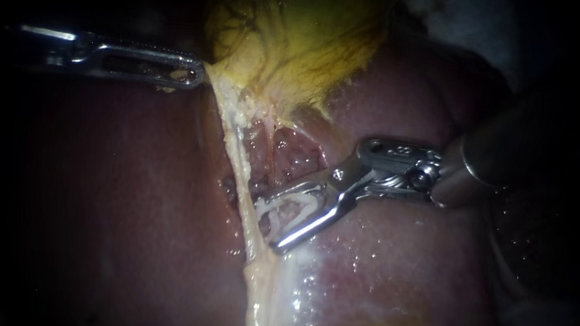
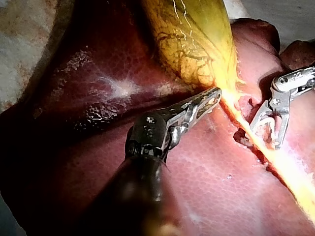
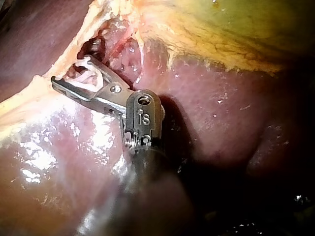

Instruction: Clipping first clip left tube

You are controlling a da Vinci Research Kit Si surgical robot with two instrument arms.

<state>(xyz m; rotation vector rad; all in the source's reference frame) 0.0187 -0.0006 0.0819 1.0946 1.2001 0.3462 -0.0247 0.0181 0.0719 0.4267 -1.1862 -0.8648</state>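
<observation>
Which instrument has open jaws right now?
The right instrument: its jaws gape at the pale tube, while the left instrument is clamped on the gallbladder.

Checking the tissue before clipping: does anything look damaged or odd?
One thing: the liver beside my left instrument shows a whitish patch and a dark crusted area, as if scorched. Nothing else stands out.

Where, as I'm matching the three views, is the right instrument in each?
Endoscope: right instrument comes in from right, tip at the pale strand.
Left wrist: right instrument beside the left instrument, across that strand.
Right wrist: right instrument mid-view, tip at that strand.
Shared landmark: the yellow gallbladder.
</observation>
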